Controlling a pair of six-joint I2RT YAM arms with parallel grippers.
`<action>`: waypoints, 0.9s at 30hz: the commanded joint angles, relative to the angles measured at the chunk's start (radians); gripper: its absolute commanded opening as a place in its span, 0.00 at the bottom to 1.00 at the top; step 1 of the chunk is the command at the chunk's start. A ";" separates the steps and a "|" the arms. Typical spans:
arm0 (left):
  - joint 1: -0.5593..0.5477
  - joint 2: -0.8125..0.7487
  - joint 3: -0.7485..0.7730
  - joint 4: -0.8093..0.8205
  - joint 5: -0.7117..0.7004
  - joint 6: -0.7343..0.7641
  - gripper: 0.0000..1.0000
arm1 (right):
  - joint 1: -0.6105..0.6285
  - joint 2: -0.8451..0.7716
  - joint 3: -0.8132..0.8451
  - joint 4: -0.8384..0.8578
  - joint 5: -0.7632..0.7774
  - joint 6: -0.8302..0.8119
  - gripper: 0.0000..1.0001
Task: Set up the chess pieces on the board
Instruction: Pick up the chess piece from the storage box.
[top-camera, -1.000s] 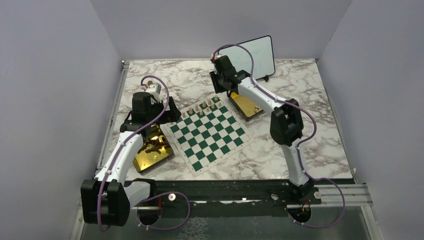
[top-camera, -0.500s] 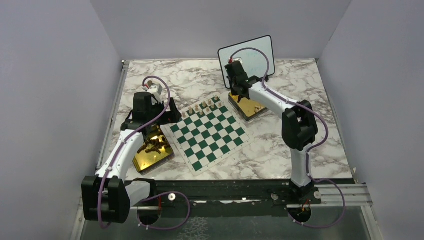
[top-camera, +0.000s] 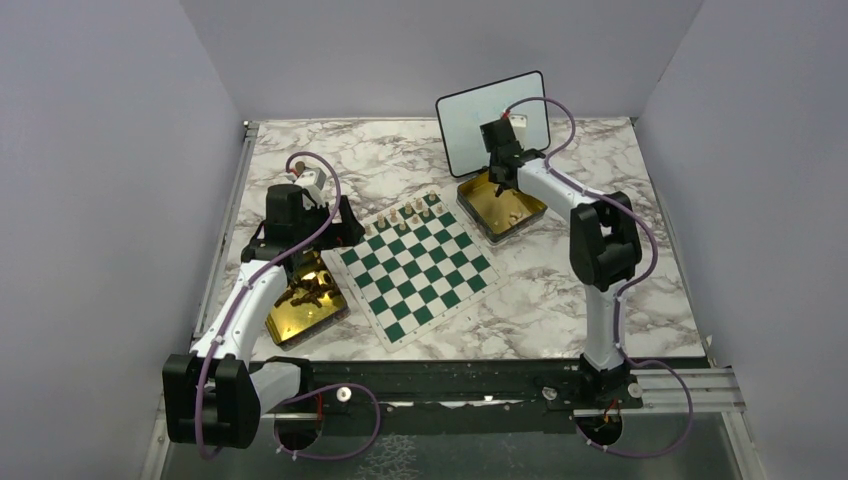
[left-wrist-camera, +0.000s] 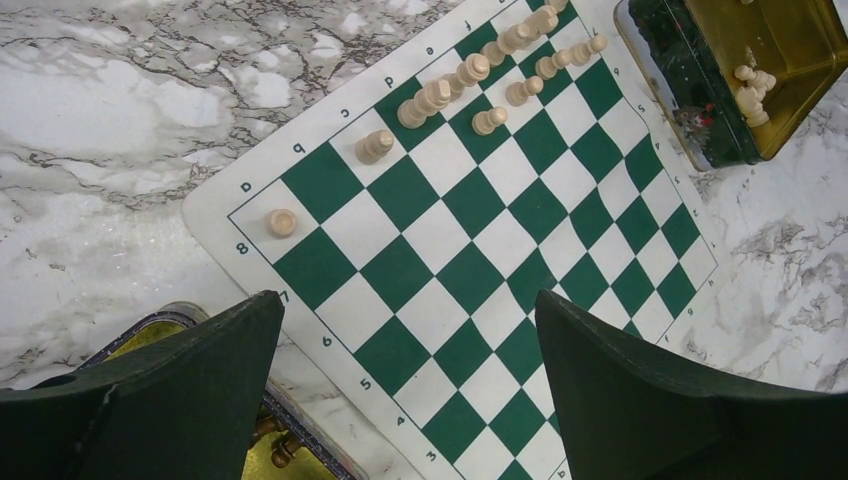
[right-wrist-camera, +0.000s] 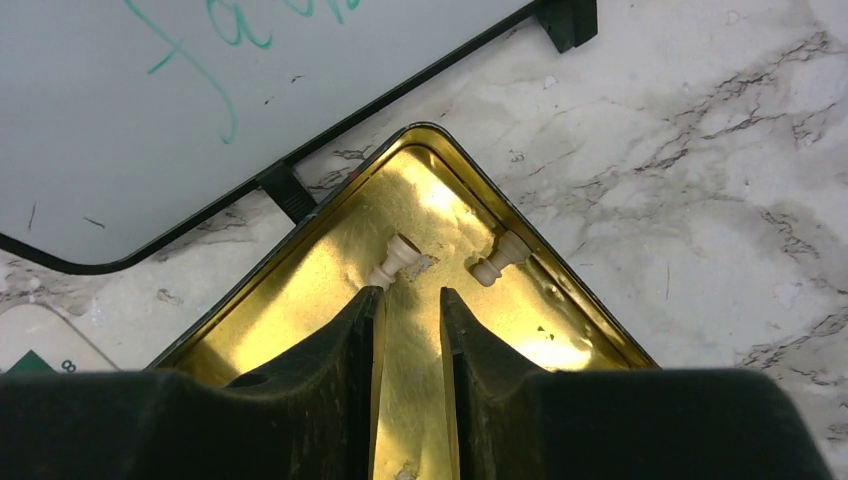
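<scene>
Hovering over gold tin (right-wrist-camera: 300, 290) by far edge of worktop (right-wrist-camera: 700, 150), right tool (right-wrist-camera: 410, 297) is barely open, empty; may bump pale pawn (right-wrist-camera: 395, 258) away b/c gap's tiny. Left tool (left-wrist-camera: 405, 300): wide open.

Left arm: the white-and-black jointed left arm (top-camera: 240, 305) leans forward from its base at the near edge, with a purple cable (top-camera: 322, 175) looped over the black wrist. The dark two-finger left gripper (left-wrist-camera: 405, 300) points downward, jaws spread wide, nothing held.

Right arm: the white-and-black jointed right arm (top-camera: 597, 320) rises to a black elbow, then reaches far forward and leftward. The dark two-finger right gripper (right-wrist-camera: 410, 297) points downward. Its fingers (right-wrist-camera: 340, 350) are parallel with a narrow gap between them, and nothing is gripped.
</scene>
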 joint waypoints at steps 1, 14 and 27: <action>0.006 -0.026 0.019 0.026 0.028 0.001 0.96 | -0.012 0.055 0.036 0.043 0.042 0.086 0.31; 0.005 -0.023 0.018 0.031 0.041 0.000 0.95 | -0.062 0.114 0.071 0.070 -0.090 -0.066 0.31; 0.005 -0.017 0.016 0.035 0.052 -0.001 0.95 | -0.092 0.124 0.046 0.096 -0.221 -0.126 0.32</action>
